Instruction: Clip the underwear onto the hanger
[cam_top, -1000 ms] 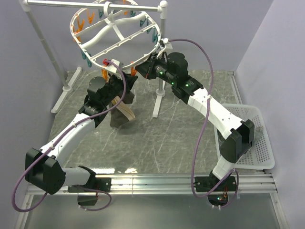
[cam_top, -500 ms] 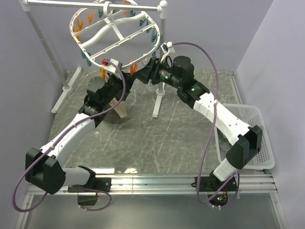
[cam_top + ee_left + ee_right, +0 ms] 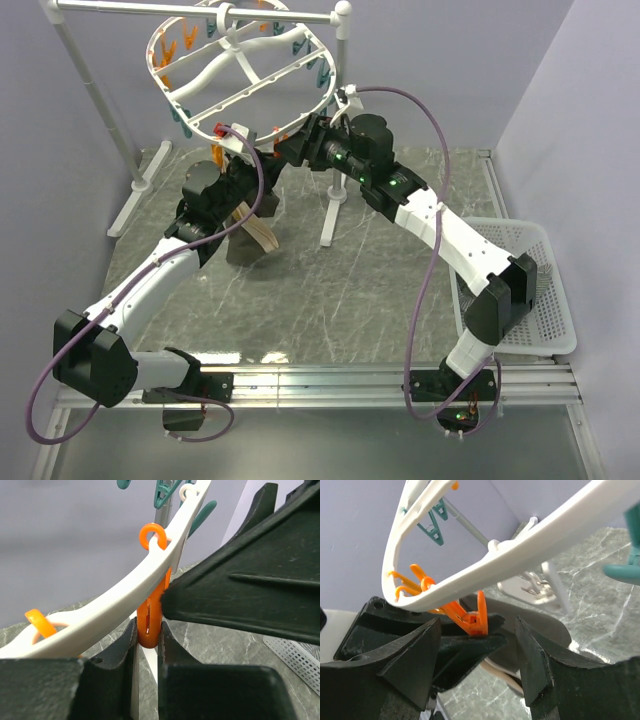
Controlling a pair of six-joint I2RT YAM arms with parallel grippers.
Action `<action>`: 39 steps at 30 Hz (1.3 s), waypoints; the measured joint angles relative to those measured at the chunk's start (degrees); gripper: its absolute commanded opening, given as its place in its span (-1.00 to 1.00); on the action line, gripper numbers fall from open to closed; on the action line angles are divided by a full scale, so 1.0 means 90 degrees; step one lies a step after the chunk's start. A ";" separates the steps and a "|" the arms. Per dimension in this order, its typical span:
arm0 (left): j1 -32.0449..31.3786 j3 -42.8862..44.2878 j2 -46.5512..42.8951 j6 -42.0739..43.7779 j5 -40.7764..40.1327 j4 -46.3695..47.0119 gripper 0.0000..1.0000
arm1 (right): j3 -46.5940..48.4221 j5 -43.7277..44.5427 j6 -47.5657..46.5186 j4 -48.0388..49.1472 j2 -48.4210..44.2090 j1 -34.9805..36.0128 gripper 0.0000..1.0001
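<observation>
1. My left gripper (image 3: 148,640) is raised under the near rim of the hanger (image 3: 100,610). Its jaws are pinched on the lower end of an orange clothespin; the underwear's tan waistband (image 3: 263,232) and dark cloth hang behind them. I judge it is held this high to grip the pin on the rim.
2. The orange clothespin (image 3: 150,612) dangles from the rim, its lower end just between the left fingertips.
3. My right gripper (image 3: 477,630) is spread wide, with a finger on either side of that pin and neither clearly touching it. It looks placed to squeeze the pin open.
4. It is tight here. The two claws sit nose to nose, nearly touching, and the white rim runs directly over both of them.
5. The upright post of the pole stand (image 3: 335,190) stands just below the right wrist, so swinging that way is risky. Teal pins (image 3: 625,570) hang close on the right gripper's other side.
6. Free room lies toward me, over the bare marble. I would back out that way.
</observation>
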 measured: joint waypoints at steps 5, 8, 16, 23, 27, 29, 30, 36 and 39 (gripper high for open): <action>0.0000 0.0000 0.0000 0.0002 0.0000 0.0000 -0.99 | 0.0194 0.0221 -0.0007 0.0000 0.0160 0.0119 0.29; 0.0000 -0.0002 -0.0002 0.0002 0.0002 0.0000 -0.99 | 0.0221 0.0369 -0.0007 -0.0005 0.0187 0.0153 0.22; 0.0002 -0.0032 -0.0010 0.0005 0.0010 -0.0005 -0.99 | 0.0386 0.0544 -0.0104 -0.0070 0.0260 0.0231 -0.51; 0.0041 -0.0032 -0.0138 0.0146 0.0187 -0.0240 0.35 | 0.0389 0.0597 -0.0313 -0.0090 0.0272 0.0231 -1.00; 0.0032 -0.0032 -0.0486 0.0457 0.0610 -0.0639 0.49 | 0.0389 0.0595 -0.0384 -0.0073 0.0274 0.0231 -1.00; 0.0051 -0.0032 -0.0792 0.0789 0.0789 -0.0976 0.51 | 0.0389 0.0554 -0.0389 -0.0046 0.0274 0.0236 -1.00; 0.0073 -0.0032 -0.0933 0.0976 0.0872 -0.1158 0.51 | 0.0389 0.0546 -0.0396 -0.0036 0.0274 0.0248 -1.00; 0.0041 0.0240 -0.1639 0.2839 0.2084 -0.2861 0.50 | 0.0389 0.0588 -0.0580 -0.0053 0.0274 0.0245 -1.00; 0.0032 0.0685 -0.1591 0.4167 0.2584 -0.4167 0.51 | 0.0389 0.0588 -0.0670 -0.0070 0.0274 0.0248 -1.00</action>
